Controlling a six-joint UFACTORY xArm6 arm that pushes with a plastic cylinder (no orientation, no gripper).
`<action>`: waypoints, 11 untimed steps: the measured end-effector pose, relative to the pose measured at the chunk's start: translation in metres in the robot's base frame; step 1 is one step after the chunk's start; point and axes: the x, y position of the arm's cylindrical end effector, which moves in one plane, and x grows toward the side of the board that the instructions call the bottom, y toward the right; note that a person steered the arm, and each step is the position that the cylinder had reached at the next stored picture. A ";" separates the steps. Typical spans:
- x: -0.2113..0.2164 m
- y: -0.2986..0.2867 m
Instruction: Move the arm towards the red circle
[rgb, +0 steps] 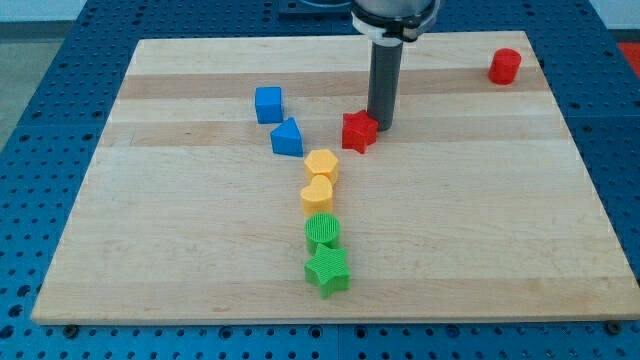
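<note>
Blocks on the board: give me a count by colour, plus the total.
Red: 2, the red star beside my tip and the red circle.
Blue: 2, blue cube, blue block.
Yellow: 2.
Green: 2, green circle, green star.
Total: 8.

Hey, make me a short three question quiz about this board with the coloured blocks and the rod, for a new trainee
1. True or false: my tip is right beside the red star.
2. Multiple choice: the red circle sits at the view's A) top right, B) bottom left, C) centre.
3. Fill in: in the column running down the view below the two yellow blocks, the green circle is followed by the green ____.

Key: 1 true; 2 A; 3 star.
</note>
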 end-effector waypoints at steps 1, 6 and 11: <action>0.000 0.001; -0.045 0.258; -0.143 0.242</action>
